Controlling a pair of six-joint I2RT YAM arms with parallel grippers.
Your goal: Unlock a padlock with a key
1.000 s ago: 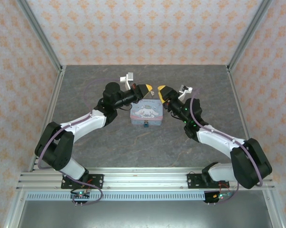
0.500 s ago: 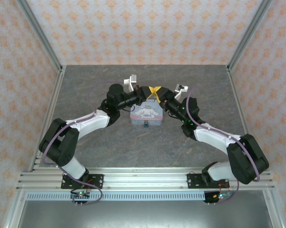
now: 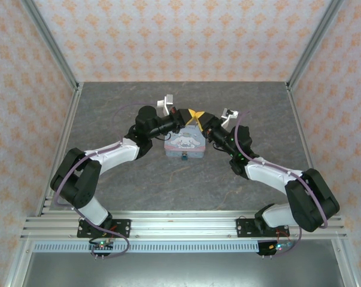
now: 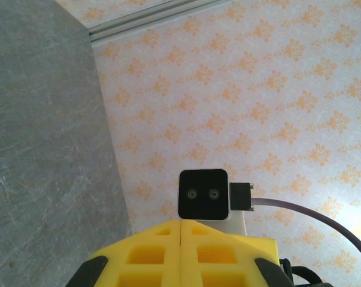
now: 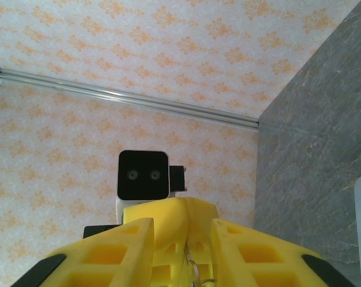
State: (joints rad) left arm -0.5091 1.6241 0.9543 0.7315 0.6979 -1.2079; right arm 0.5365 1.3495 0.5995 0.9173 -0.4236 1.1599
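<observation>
Grey stone-look worktop [image 3: 138, 179] carries a pale blue tin [image 3: 184, 142] at its middle. Above the tin's far edge the left gripper [image 3: 191, 116] and right gripper [image 3: 200, 116] meet, yellow tips crossing. The left jaws are pressed together with no gap; the right jaws stand apart, straddling the left tips. The padlock [image 3: 183, 158] sits at the tin's near face. A thin metal loop [image 5: 195, 274] shows between the right fingers; what grips it cannot be told.

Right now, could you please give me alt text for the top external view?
The left gripper and right gripper meet tip to tip over the far edge of a pale blue tin on the grey table. A tiny padlock sits at the tin's near side.
</observation>
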